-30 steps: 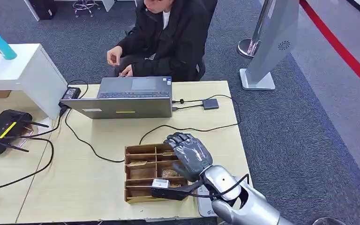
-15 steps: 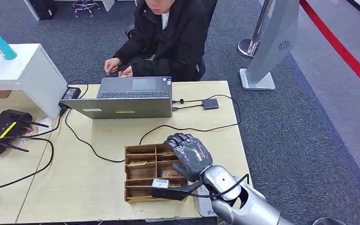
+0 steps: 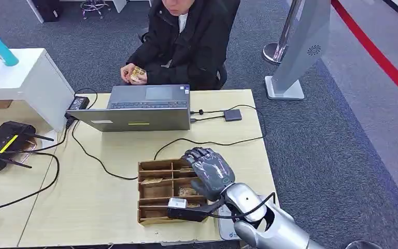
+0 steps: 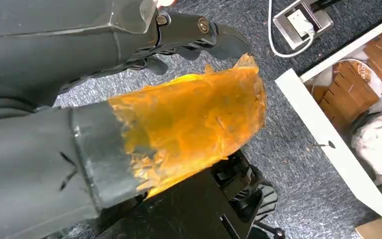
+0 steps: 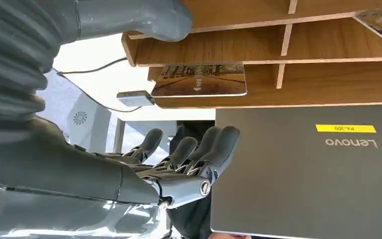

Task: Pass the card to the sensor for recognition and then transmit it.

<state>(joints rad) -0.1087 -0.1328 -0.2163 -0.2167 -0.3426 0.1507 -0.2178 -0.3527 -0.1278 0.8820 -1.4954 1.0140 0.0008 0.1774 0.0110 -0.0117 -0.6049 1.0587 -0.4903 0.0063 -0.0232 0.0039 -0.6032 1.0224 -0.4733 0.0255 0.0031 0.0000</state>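
Observation:
A wooden divided tray [image 3: 140,193] stands at the near right of the table with cards lying in its compartments, one brown card [image 3: 187,192] close under my right hand [image 3: 210,174]. That hand hovers over the tray's right side, fingers apart, holding nothing. In the right wrist view the hand [image 5: 179,159] is spread below a picture card [image 5: 199,79] resting in a tray slot. A small grey box [image 3: 232,114] is wired to the laptop. My left hand [image 4: 179,114], its thumb wrapped in amber film, hangs over the carpet and holds nothing.
An open laptop [image 3: 140,110] stands at the table's far side with a person [image 3: 186,36] seated behind it holding a small card-like thing. Cables cross the table. A black router [image 3: 2,142] lies at the left. A pale flat pad [image 3: 226,229] sits under my right forearm.
The person's hands have come together and now hold a small card-like thing. My right hand has stayed still over the tray.

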